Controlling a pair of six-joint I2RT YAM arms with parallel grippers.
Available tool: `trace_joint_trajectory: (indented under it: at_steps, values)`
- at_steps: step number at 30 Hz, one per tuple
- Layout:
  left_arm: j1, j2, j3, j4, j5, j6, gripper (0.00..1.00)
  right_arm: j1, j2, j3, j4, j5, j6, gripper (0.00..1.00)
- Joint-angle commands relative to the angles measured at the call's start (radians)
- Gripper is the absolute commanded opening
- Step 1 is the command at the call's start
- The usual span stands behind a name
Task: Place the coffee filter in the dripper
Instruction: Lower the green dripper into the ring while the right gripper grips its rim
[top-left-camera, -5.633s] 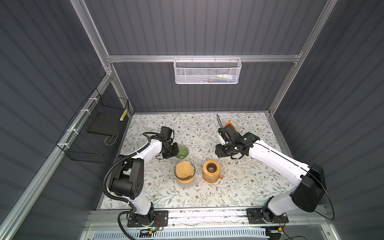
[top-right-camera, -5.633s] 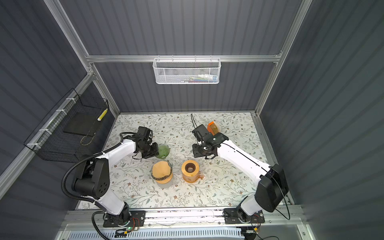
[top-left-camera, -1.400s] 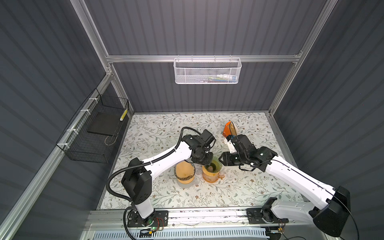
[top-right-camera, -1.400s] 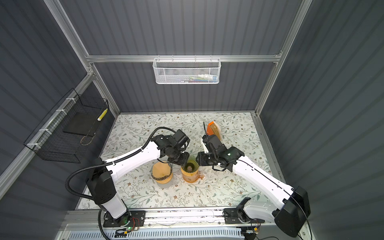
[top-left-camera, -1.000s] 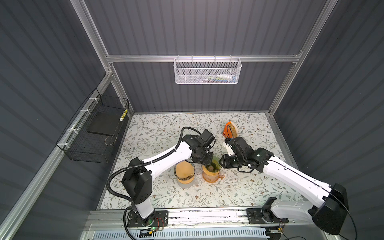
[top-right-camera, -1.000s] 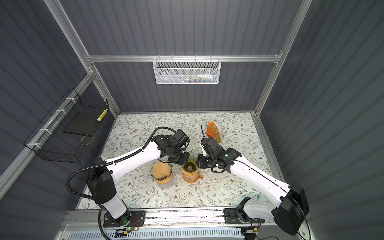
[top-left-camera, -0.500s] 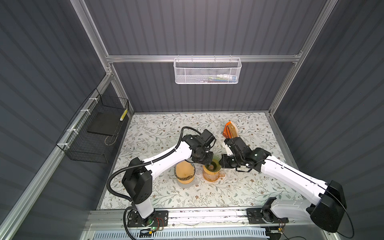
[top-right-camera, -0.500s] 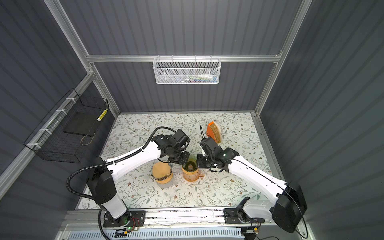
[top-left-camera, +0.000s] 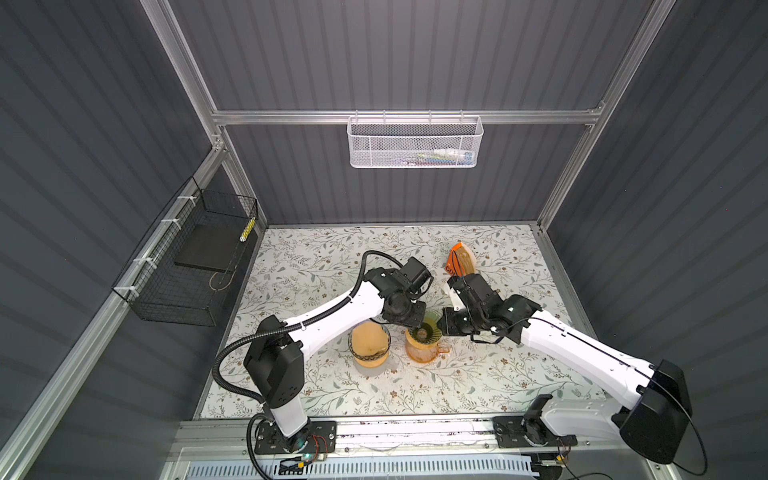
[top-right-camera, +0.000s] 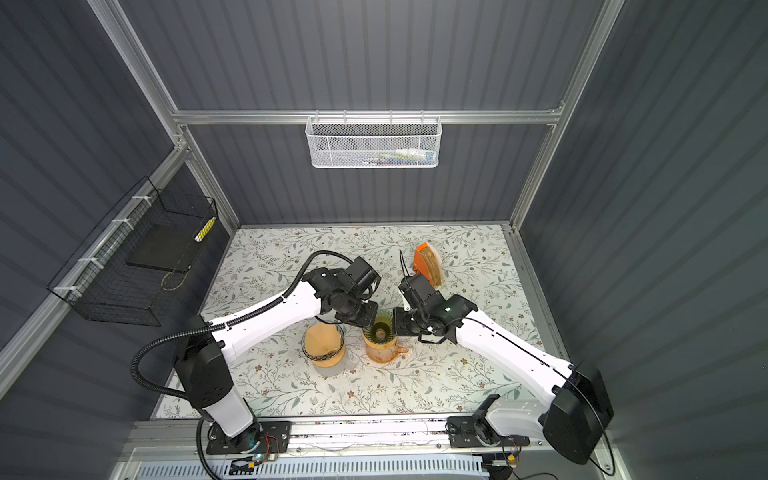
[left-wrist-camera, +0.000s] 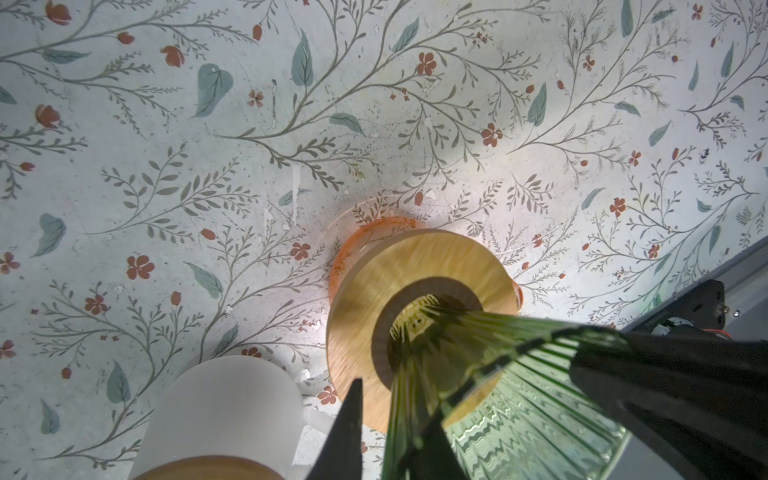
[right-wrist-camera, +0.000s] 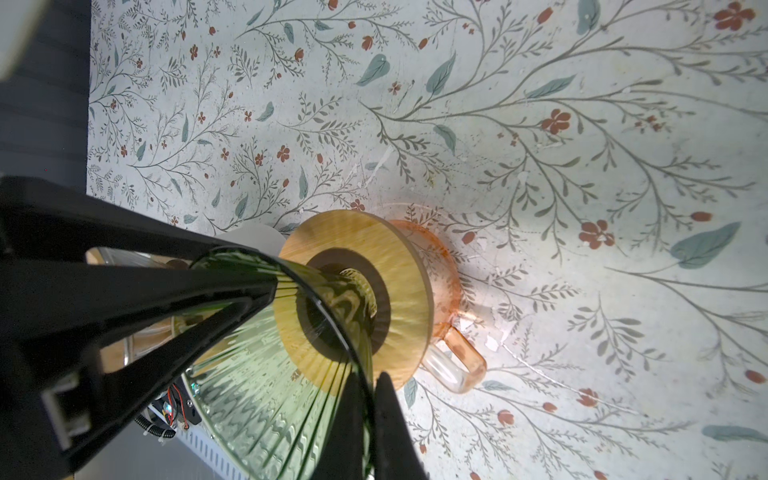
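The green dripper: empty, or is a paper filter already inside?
Empty: the dripper shows bare ribbed green glass down to its hole in both top views.

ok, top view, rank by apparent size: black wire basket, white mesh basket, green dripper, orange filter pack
1. black wire basket
2. white mesh basket
3. green dripper and orange filter pack: alike, dripper partly hidden

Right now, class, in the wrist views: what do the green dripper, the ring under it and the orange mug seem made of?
The dripper: probably glass, glossy see-through green, ribbed. The ring: looks like wood, matt, pale grain. The mug: clear orange-tinted glass or plastic; the table shows through.
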Motion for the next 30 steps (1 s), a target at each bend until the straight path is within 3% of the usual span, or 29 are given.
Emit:
trace_joint_trajectory:
  at_steps: [1, 21, 30]
  values:
    - [-0.006, -0.032, 0.026, -0.035, -0.052, 0.016, 0.20, 0.006, 0.028, 0.011, -0.094, 0.032, -0.023, 0.00]
    - [-0.006, -0.082, 0.003, -0.072, -0.093, 0.021, 0.05, 0.006, 0.080, 0.055, -0.157, 0.046, -0.032, 0.00]
    - [-0.005, -0.092, 0.001, -0.082, -0.117, 0.023, 0.04, 0.004, 0.085, 0.068, -0.171, 0.052, -0.035, 0.00]
